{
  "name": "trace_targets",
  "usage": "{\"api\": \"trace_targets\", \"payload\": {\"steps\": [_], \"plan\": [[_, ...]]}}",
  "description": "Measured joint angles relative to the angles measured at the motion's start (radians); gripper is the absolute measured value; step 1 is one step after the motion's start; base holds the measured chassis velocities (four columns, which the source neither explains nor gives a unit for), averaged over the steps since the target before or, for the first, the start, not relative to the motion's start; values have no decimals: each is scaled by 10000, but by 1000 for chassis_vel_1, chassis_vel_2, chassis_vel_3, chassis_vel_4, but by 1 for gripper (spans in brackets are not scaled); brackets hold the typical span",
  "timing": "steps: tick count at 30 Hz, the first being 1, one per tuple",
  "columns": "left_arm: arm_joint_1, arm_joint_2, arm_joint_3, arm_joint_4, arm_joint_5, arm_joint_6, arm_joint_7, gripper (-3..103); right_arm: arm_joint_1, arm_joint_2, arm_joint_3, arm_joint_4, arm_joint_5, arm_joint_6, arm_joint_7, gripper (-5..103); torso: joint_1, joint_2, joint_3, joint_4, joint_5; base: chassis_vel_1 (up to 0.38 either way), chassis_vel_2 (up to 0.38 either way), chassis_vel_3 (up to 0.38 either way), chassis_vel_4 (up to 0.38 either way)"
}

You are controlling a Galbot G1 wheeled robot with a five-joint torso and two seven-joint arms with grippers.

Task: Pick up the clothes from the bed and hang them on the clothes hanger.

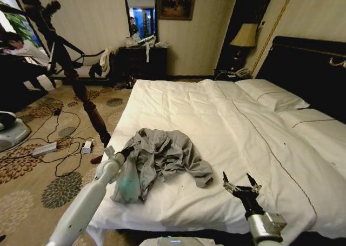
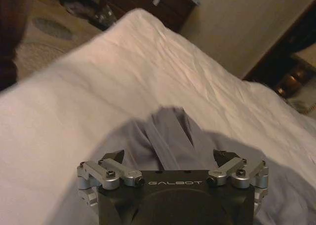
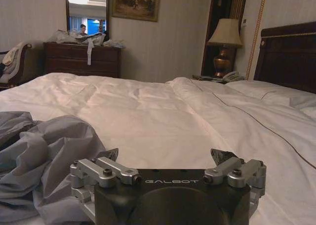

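The clothes (image 1: 162, 158) are a crumpled grey shirt lying on the white duvet of the bed (image 1: 216, 121), near its front left corner. My left gripper (image 1: 130, 148) is at the shirt's left edge and is open. In the left wrist view the left gripper (image 2: 169, 158) hovers just over the grey fabric, with the collar (image 2: 170, 133) lying between its spread fingers. My right gripper (image 1: 239, 180) is open and holds nothing, low over the duvet to the right of the shirt. From the right gripper (image 3: 167, 156) the clothes (image 3: 44, 151) lie off to one side. The clothes hanger is the dark wooden post left of the bed.
A dark wooden post (image 1: 89, 111) stands on the carpet left of the bed, among cables and power strips (image 1: 46, 148). Pillows (image 1: 270, 94) and a dark headboard (image 1: 308, 73) are at the right. A dresser (image 1: 143, 62) and a lamp (image 1: 246, 35) stand against the back wall.
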Motion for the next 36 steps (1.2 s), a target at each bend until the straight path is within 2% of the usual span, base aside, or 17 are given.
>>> {"api": "trace_targets", "payload": {"steps": [3, 5, 6, 9, 10, 13, 14, 18, 23, 30, 32, 36], "plan": [[-431, 38, -181, 388, -196, 154, -17, 100, 12, -30, -27, -46, 5, -13, 6, 100, 0, 0, 0, -4, -3, 0, 0, 0, 0], [-1368, 23, -94, 1248, -435, 387, 23, 100, 14, -37, -93, -54, 0, -43, 13, 100, 1, -1, 0, -6, -2, 0, 0, 0, 0], [-1368, 23, -94, 1248, -435, 387, 23, 100, 14, -37, -93, -54, 0, -43, 13, 100, 1, -1, 0, -6, -2, 0, 0, 0, 0], [-2450, -176, 496, 2265, -608, 526, 250, 100, -44, -63, -89, -43, -4, -59, 33, 100, 1, 0, 1, -6, -3, 0, 0, 0, 0], [-2450, -176, 496, 2265, -608, 526, 250, 100, -44, -63, -89, -43, -4, -59, 33, 100, 1, 0, 1, -6, -3, 0, 0, 0, 0], [-3626, -613, 1154, 3746, -748, 691, 486, 100, -116, -65, -24, -14, 2, -62, 88, 100, 1, -1, 2, -9, 0, 0, 0, 0, 0], [-3626, -613, 1154, 3746, -748, 691, 486, 100, -116, -65, -24, -14, 2, -62, 88, 100, 1, -1, 2, -9, 0, 0, 0, 0, 0], [-5049, -1129, 1981, 5966, -322, 635, 1155, 100, -244, -39, 41, 51, -24, -63, 116, 100, 2, -1, 3, -6, -2, 0, 0, 0, 0], [-6002, -1444, 2438, 7419, 320, 426, 1807, 100, -321, 6, 77, 109, -57, -63, 124, 100, 2, -1, 2, -1, -1, 0, 0, 0, 0], [-6440, -1871, 2700, 8263, 955, 444, 1999, 100, -297, 24, 93, 130, -56, -64, 140, 100, 2, -1, 2, -6, 0, 0, 0, 0, 0], [-6477, -1938, 2712, 8395, 1033, 446, 2000, 103, -298, 25, 91, 135, -55, -64, 140, 100, 2, -1, 1, -5, -1, 0, 0, 0, 0], [-6610, -2285, 2791, 8916, 1464, 446, 2022, 97, -318, 27, 98, 164, -46, -64, 159, 100, 2, -1, 1, -4, 0, 0, 0, 0, 0]]}}
